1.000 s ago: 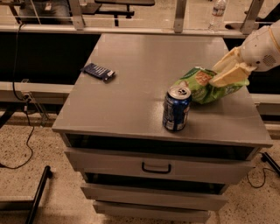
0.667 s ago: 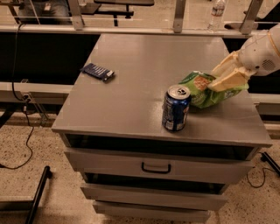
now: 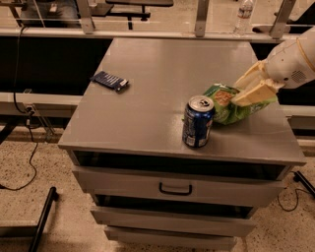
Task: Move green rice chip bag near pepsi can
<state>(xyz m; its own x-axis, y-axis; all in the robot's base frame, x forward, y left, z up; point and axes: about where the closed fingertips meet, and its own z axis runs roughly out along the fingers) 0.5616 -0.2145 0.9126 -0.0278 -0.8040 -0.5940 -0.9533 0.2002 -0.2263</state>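
The green rice chip bag [image 3: 222, 104] lies on the grey table top [image 3: 147, 113] at the right, just behind and to the right of the upright blue pepsi can [image 3: 198, 122]. The bag nearly touches the can. My gripper [image 3: 239, 94] comes in from the right edge on a white arm. Its tan fingers [image 3: 251, 78] are opening over the bag's right end. The bag's right part is hidden under them.
A small dark blue flat packet [image 3: 110, 80] lies at the table's left. A clear water bottle [image 3: 244, 15] stands behind the table at the back right. Drawers with a handle [image 3: 175, 189] are below the front edge. Cables run on the floor at left.
The gripper and the bag have dropped slightly and edged a little towards the can. The can and the blue packet have not moved.
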